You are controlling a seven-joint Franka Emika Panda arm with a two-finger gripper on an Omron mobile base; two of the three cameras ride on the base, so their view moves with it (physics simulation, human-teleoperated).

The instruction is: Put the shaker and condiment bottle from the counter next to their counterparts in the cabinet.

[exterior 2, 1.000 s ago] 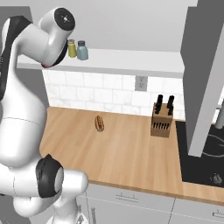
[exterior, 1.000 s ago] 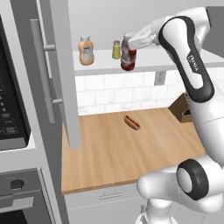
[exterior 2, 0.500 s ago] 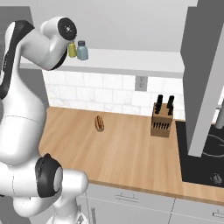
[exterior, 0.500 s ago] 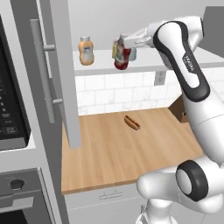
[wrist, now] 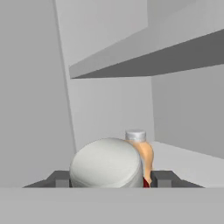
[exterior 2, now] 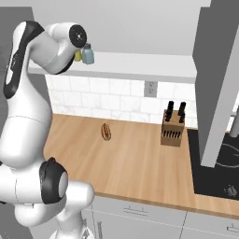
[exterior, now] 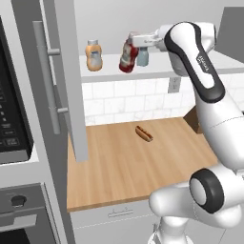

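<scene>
Left base view has the gripper (exterior: pixel 132 42) pinching the condiment bottle (exterior: pixel 127 55), a glossy red bottle with a white label, tilted over the white shelf of the cabinet (exterior: pixel 66 90). No lettering on the label can be read. Just beside it stands the shaker (exterior: pixel 142 57), a pale blue-grey cylinder, and farther left the plump orange bottle (exterior: pixel 94 55) with a blue-grey label. Below, a small hot dog (exterior: pixel 144 133) lies on the smooth wooden counter (exterior: pixel 114 167). A wooden knife block (exterior 2: pixel 172 129) stands by the tiles.
</scene>
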